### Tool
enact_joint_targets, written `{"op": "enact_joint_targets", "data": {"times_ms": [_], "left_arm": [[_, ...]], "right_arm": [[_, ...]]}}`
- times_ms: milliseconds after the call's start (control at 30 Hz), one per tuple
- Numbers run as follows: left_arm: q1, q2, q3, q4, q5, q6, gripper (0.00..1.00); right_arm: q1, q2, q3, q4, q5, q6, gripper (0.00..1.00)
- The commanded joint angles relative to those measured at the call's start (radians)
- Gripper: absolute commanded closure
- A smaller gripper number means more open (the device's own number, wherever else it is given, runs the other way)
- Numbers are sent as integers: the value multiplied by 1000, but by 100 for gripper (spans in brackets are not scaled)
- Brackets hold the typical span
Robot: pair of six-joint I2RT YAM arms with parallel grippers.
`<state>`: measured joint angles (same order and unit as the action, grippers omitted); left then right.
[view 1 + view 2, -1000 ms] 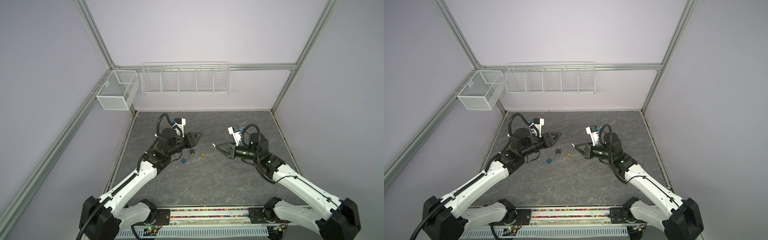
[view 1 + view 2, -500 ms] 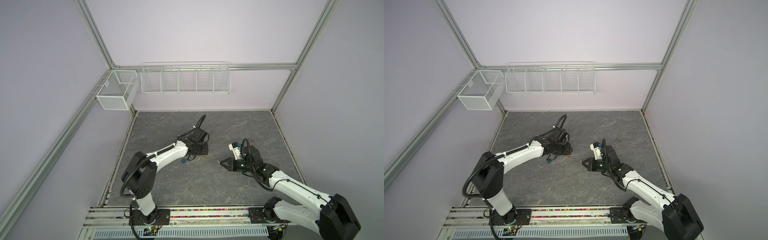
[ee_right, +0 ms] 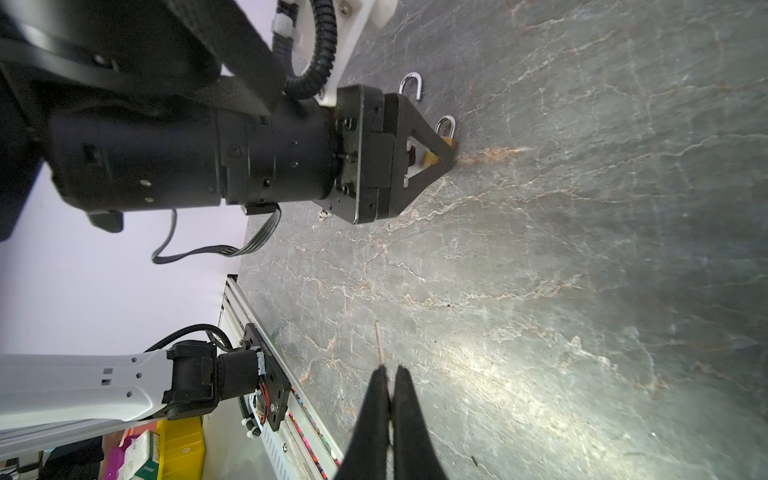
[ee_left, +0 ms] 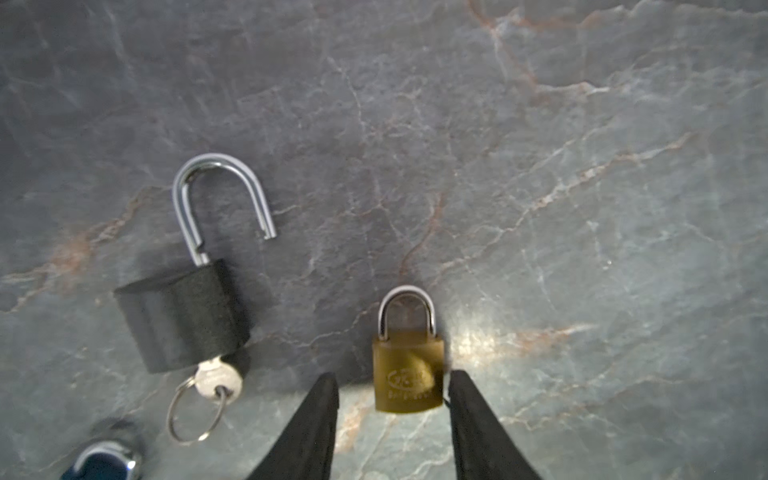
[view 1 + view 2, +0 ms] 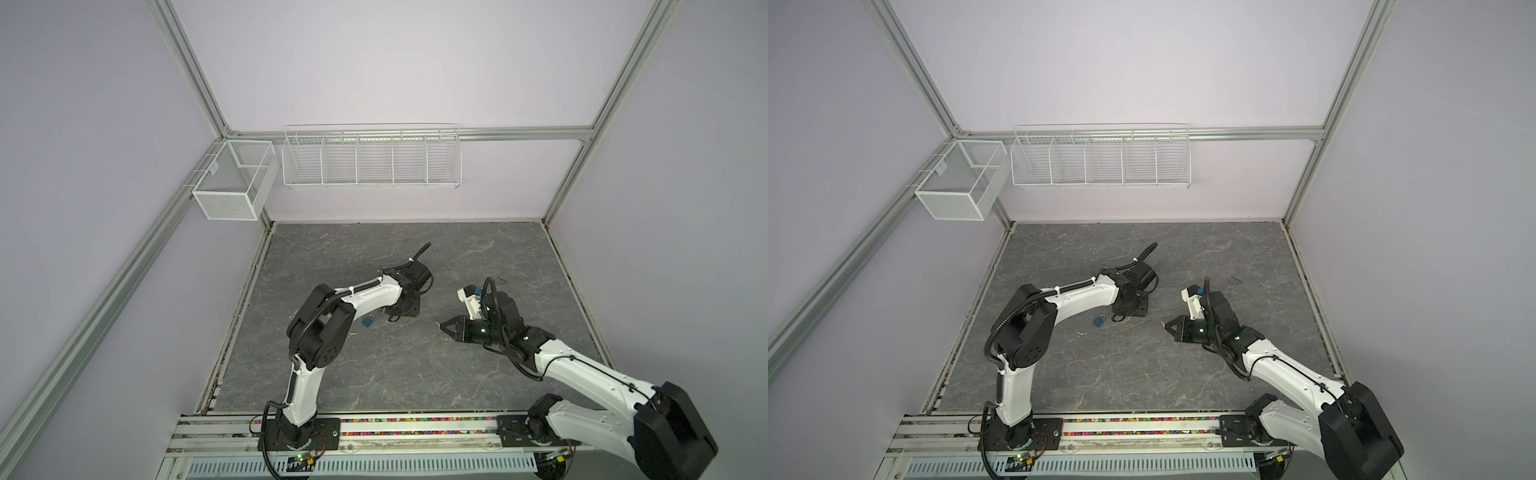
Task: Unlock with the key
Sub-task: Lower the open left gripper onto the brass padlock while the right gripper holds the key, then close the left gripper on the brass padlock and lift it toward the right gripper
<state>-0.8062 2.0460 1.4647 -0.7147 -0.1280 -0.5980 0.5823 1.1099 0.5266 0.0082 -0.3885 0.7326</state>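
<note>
Left gripper [image 4: 392, 375] is straddling the brass padlock [image 4: 407, 365], jaws apart; right of frame centre, right gripper [image 5: 443, 325] is pinching a key [image 3: 379, 340].

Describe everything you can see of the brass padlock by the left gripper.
The brass padlock is small, with a dull gold body stamped with a logo and a silvery shackle closed into it. It lies flat on the grey marbled table, between the open jaws of the left gripper; one jaw looks to touch its edge, the other stands apart. No key sticks out of it.
</note>
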Motion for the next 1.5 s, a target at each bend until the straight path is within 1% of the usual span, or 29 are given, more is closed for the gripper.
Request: {"op": "enact_joint_targets", "data": {"times_ms": [0,67,200,300,433,567,733,900,967,1000,1167,1233,1300,1400,1467], "left_arm": [[-1,27,49,-30,-27,-7,58],[-1,42,58,-38,-36,-9,61],[-4,59,71,-42,-37,-12,62],[-14,64,80,-60,-58,-19,64],[-31,71,82,-63,-61,-33,65],[-31,83,87,-88,-99,-50,66],[-30,94,105,-92,-110,-69,69],[-30,114,127,-108,-101,-75,69],[-31,112,123,-104,-103,-80,78],[-30,109,120,-101,-95,-80,80],[-31,76,102,-91,-83,-86,79],[-31,63,102,-92,-81,-89,85],[-31,41,102,-90,-75,-98,86],[-32,-32,87,-61,-65,-140,95],[-31,-96,57,-16,-42,-192,100]], "right_arm": [[-7,3,-23,10,8,6,94],[-7,1,-22,10,8,6,94],[-7,-2,-20,7,10,5,94],[-6,-2,-19,0,11,1,94],[-6,6,-20,3,12,1,94],[-7,13,-20,6,13,5,94],[-7,8,-20,6,10,-4,94],[-6,-5,-20,1,6,-10,94],[-6,-14,-20,-5,10,-14,94],[-6,-19,-21,-8,10,-15,94],[-6,-33,-11,-26,14,-28,94],[-7,-36,-10,-25,16,-29,94],[-5,-35,-6,-34,25,-37,94],[11,-35,9,-76,73,-57,94],[47,-40,34,-114,147,-68,94]]}}
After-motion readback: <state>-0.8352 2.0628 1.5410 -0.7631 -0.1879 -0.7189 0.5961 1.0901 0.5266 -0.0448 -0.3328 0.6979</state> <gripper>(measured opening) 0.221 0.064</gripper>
